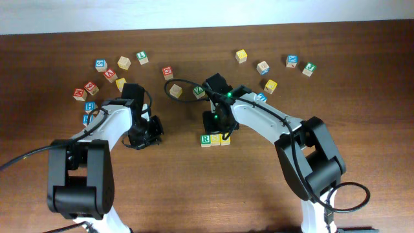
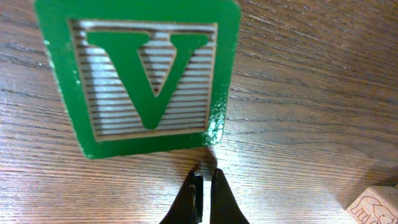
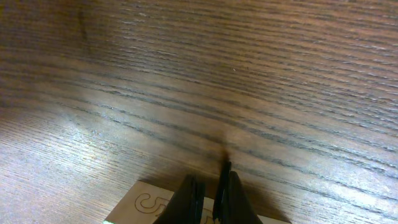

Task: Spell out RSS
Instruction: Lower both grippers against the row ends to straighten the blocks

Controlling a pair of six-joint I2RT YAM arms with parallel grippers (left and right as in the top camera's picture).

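Observation:
The green R cube [image 1: 206, 139] stands in a row with two yellow cubes [image 1: 215, 139] [image 1: 225, 138] touching on its right, at mid table. My right gripper [image 1: 218, 128] hovers just behind this row, fingers shut and empty. In the right wrist view the fingers [image 3: 211, 180] sit over a plain wooden cube face with an outlined S [image 3: 146, 204]. My left gripper [image 1: 149, 133] is shut and empty to the left; in the left wrist view its tips [image 2: 205, 177] point at a green V cube [image 2: 146, 74] lying just ahead.
Loose letter cubes lie along the back: a left cluster around a red cube [image 1: 109, 74], another green V cube [image 1: 198, 92], a tan cube [image 1: 175, 90], and yellow [image 1: 270, 85] and blue [image 1: 292, 61] cubes at right. A bare wooden cube [image 2: 373, 205] lies near the left gripper.

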